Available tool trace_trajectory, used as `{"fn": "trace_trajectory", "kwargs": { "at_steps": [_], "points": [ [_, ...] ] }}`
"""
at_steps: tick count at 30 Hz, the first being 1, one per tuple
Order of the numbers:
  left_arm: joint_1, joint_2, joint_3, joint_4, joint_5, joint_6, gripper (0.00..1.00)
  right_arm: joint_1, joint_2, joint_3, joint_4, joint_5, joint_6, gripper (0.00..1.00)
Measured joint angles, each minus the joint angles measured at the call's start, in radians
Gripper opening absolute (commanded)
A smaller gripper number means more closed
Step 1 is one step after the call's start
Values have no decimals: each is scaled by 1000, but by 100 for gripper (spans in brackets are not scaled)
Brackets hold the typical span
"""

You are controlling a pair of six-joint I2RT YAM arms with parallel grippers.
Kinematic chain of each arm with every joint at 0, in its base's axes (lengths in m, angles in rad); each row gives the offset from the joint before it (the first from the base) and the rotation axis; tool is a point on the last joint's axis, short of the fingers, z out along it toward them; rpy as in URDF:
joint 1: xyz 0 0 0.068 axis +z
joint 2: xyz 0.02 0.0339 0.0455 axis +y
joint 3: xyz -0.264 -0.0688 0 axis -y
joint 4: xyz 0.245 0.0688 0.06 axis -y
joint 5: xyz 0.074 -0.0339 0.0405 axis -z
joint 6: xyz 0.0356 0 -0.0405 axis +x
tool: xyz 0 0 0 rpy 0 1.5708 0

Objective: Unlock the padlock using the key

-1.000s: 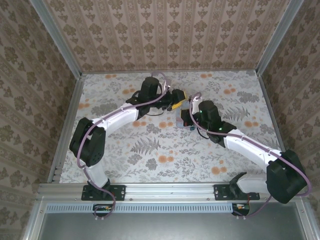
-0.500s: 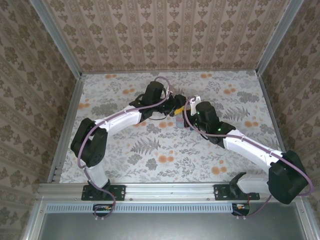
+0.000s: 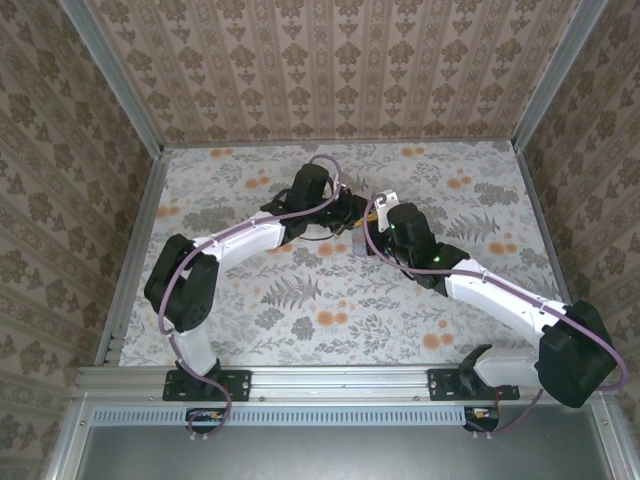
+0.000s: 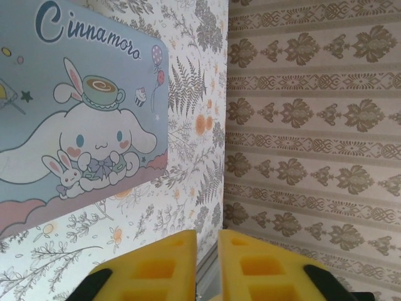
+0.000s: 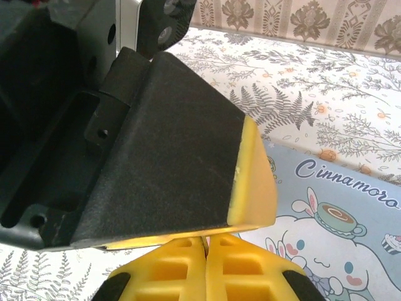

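Right fingers (image 5: pixel 175 266) press together; left fingers (image 4: pixel 156 269) nearly meet, gripping what we cannot tell; padlock and key lie hidden where both meet, near the tin (image 4: pixel 75 113) mid-desk; we should align, then twist gently.

Where our view fails
From above, the spot where left gripper (image 3: pixel 354 224) meets right gripper (image 3: pixel 363 243) is too small for us to read; the tin (image 4: pixel 75 113) runs off the left wrist view's edge.
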Motion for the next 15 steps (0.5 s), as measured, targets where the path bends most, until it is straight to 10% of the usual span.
{"fn": "trace_trajectory", "kwargs": {
  "at_steps": [6,9,15],
  "points": [
    [0,1,-1,-3,-9,-1,0,3,6,9,-14,5,-3,2],
    [0,1,-1,-2,-8,3,0,3,6,12,-16,6,0,38],
    [17,1,-1,-10,-13,73,0,-74,-58,3,-31,-61,49,47]
  ]
}}
